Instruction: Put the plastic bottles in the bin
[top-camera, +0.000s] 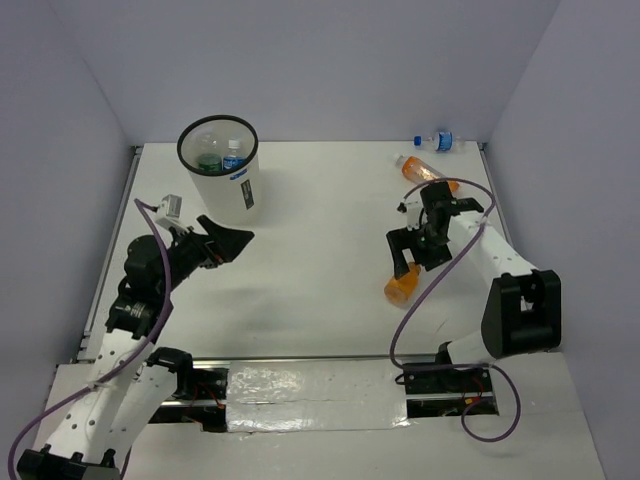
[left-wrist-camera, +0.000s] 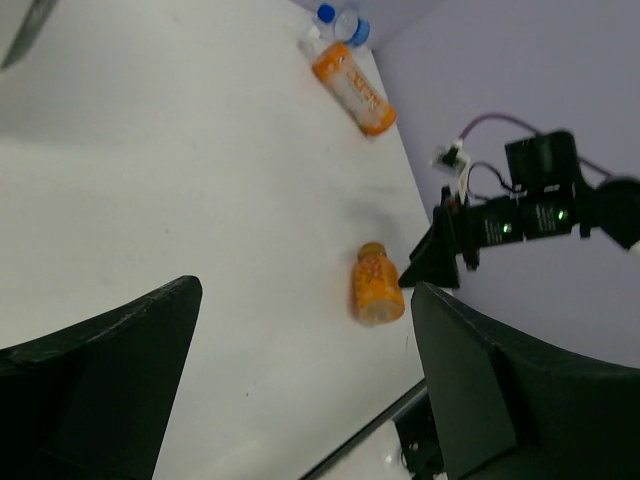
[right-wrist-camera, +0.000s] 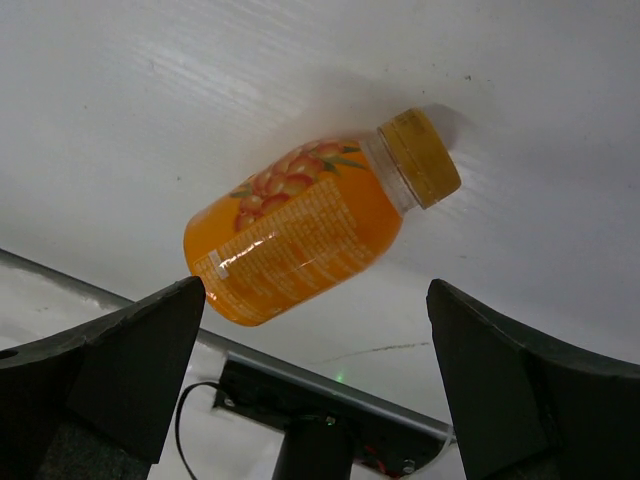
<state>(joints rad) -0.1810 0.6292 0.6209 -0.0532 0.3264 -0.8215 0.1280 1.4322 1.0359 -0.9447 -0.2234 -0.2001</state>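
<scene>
The white bin (top-camera: 222, 185) with a black rim stands at the back left. Inside it lie a green-label bottle (top-camera: 209, 160) and a blue-label bottle (top-camera: 233, 157). My left gripper (top-camera: 235, 238) is open and empty just in front of the bin; it also shows in the left wrist view (left-wrist-camera: 305, 300). My right gripper (top-camera: 415, 262) is open above an orange bottle (top-camera: 401, 287) lying on the table, which shows between the fingers in the right wrist view (right-wrist-camera: 310, 230) without touching them. A second orange bottle (top-camera: 425, 172) and a tiny blue-capped bottle (top-camera: 437, 141) lie at the back right.
The walls close in the table on the left, back and right. A metal rail (top-camera: 300, 360) runs along the near table edge, close to the near orange bottle. A purple cable (top-camera: 420, 300) loops beside the right arm.
</scene>
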